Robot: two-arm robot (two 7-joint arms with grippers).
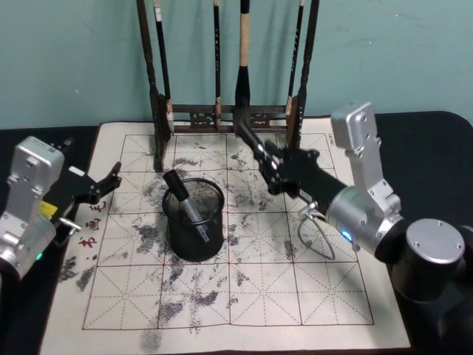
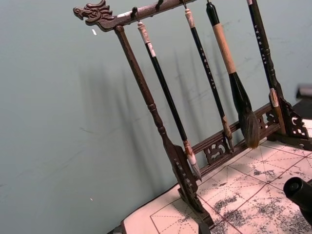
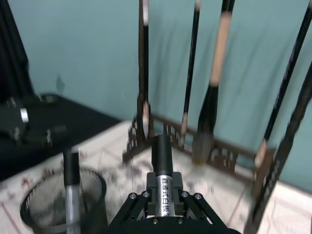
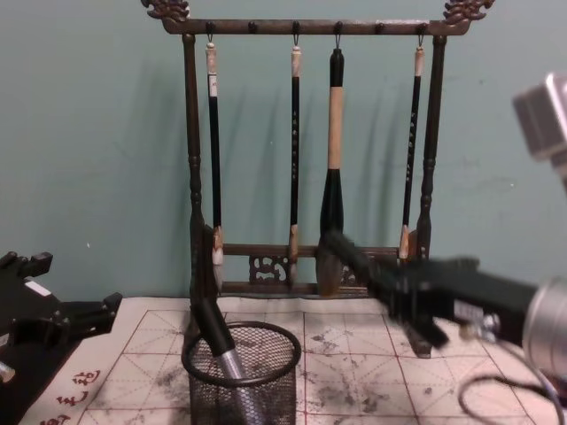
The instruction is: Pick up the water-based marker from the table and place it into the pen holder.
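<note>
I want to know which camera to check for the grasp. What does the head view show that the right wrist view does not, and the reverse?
The head view adds the red characters at the left edge of the mat, next to the parked left end effector. The right wrist view adds the printed label on the marker, between the fingers of the right end effector. Both share the held marker raised off the mat, the pen holder with another marker already inside, and the brush rack behind.
</note>
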